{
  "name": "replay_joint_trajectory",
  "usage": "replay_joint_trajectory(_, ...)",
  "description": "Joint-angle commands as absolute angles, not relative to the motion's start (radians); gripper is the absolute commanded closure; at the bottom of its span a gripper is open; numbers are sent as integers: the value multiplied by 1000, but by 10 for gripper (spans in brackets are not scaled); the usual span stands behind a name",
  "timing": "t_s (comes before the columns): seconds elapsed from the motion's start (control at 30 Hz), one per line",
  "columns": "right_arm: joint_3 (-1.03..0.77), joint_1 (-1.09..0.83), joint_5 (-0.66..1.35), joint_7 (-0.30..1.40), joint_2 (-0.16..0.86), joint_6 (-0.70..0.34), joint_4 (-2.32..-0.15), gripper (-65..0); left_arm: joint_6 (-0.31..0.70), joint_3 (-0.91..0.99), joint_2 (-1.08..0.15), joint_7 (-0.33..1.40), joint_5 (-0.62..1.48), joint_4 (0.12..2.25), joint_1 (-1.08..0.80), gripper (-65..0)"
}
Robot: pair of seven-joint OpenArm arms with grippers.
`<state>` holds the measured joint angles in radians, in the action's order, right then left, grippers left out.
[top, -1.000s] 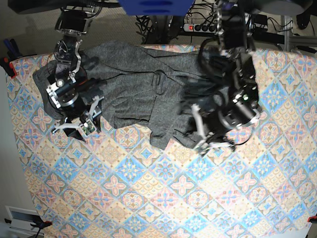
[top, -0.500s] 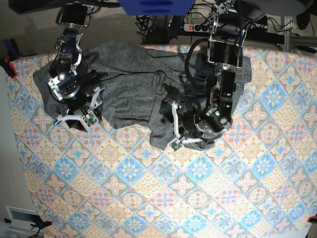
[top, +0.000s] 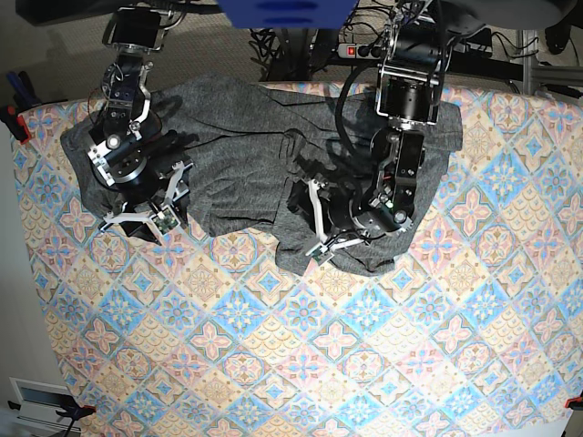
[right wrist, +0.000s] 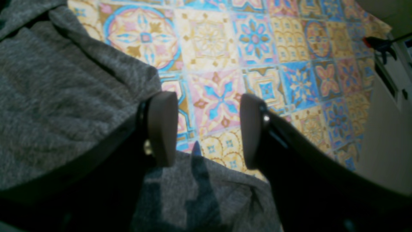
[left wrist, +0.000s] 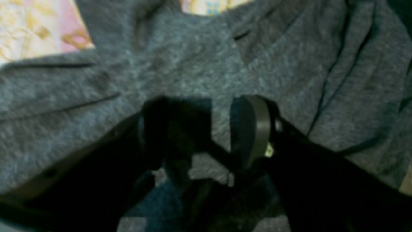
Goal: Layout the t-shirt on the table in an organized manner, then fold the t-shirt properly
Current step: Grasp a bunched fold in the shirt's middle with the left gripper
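Note:
The dark grey t-shirt [top: 246, 155] lies crumpled across the far part of the table [top: 301, 355], with a bunched fold hanging toward the middle. My left gripper [top: 310, 222] hovers low over that fold, its jaws open. In the left wrist view, wrinkled t-shirt [left wrist: 199, 64] fills the frame under the left gripper [left wrist: 204, 129], and nothing is clamped between its fingers [left wrist: 254, 129]. My right gripper [top: 137, 224] stands open at the shirt's left edge. In the right wrist view, the right gripper [right wrist: 207, 129] spans bare table [right wrist: 219, 93], with the t-shirt [right wrist: 64, 96] to its left and below it.
A power strip with cables [top: 364, 50] lies on the floor beyond the table's far edge. A red clamp [top: 11, 118] grips the left table edge, and a clamp [right wrist: 375, 43] also appears in the right wrist view. Patterned table covering stretches toward the near side.
The left arm has swung left from the shirt's right side to the bunched middle fold, and its jaws have widened. The right arm shifted slightly up along the left edge.

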<state>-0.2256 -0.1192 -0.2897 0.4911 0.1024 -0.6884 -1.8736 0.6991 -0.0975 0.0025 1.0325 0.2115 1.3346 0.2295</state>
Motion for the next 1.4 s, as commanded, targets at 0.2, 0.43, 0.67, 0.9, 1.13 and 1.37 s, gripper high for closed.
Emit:
replay_joint_trajectory(0.2, -229, -107, -282, 469, 111, -682, -1893, -296, 698, -96, 5, 1004, 223, 1345, 255, -293)
replay_joint_trajectory(0.43, -231, -107, -282, 469, 114, -682, -1893, -296, 698, -96, -16, 961, 232, 1239, 257, -79)
replay_joint_trajectory(0.67, -231, -107, -282, 469, 116, -682, -1893, -296, 698, -96, -16, 958, 237, 1242, 255, -23)
replay_joint_trajectory(0.9, -231, -107, -282, 469, 116, -682, -1891, -296, 698, -94, -18, 960, 291, 1437, 211, -17)
replay_joint_trajectory(1.13, -231, -107, -282, 469, 116, -682, -1893, -296, 698, -94, -22, 1095, 292, 1652, 191, -18)
replay_joint_trajectory(1.37, -229, -107, -282, 469, 116, -682, -1893, -296, 698, -21, -16, 1096, 251, 1577, 194, -139)
